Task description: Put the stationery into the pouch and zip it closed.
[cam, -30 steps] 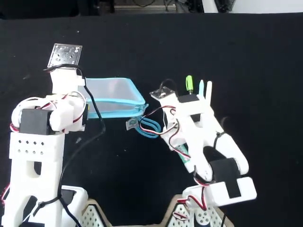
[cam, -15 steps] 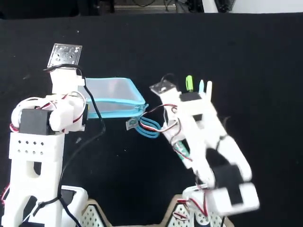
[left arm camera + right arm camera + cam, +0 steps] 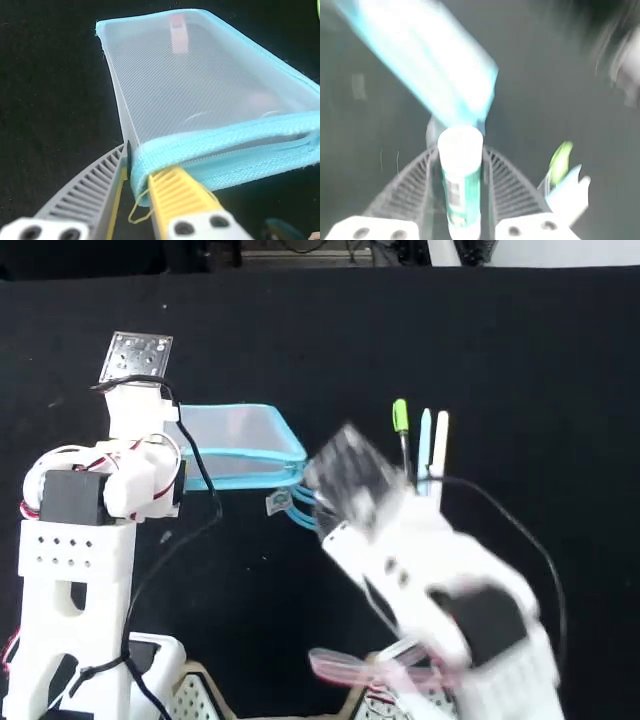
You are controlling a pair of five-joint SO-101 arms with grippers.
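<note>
From above, the pouch (image 3: 240, 445) lies left of three pens (image 3: 424, 440); in the left wrist view the left gripper (image 3: 139, 169) pinches the pouch's zipper corner; in the right wrist view the right gripper (image 3: 460, 150) clamps a tube (image 3: 462, 180) near the pouch.

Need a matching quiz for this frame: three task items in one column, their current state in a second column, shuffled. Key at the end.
Things:
1. pouch
2. white tube
3. green-capped pen

States:
A. lying on the black table beside two other pens
B. corner pinched between the fingers of the left gripper
C. held between the fingers of the right gripper

Pairs: 1-B, 2-C, 3-A
</note>
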